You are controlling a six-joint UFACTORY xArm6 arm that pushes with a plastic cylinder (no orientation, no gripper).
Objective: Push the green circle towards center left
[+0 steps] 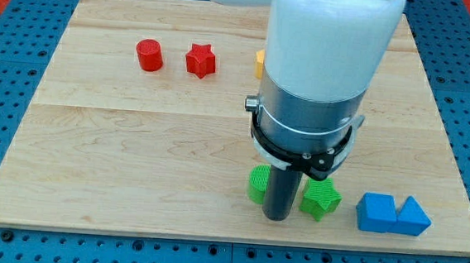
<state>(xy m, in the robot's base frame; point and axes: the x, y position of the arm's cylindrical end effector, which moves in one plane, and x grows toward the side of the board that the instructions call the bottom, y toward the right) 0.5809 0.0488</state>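
The green circle [258, 184] is a short green cylinder near the view's bottom, right of centre, partly hidden behind my rod. My tip [276, 217] rests on the board just right of it and slightly below, touching or nearly touching it. A green star [321, 198] lies just right of the rod. The arm's white and grey body [313, 79] covers the middle of the view.
A red cylinder [149, 55] and a red star [200, 60] sit at the top left. A yellow block [260, 64] peeks out beside the arm. A blue cube [375, 212] and a blue triangular block [413, 217] lie at the bottom right. The wooden board [118, 148] ends near the view's bottom.
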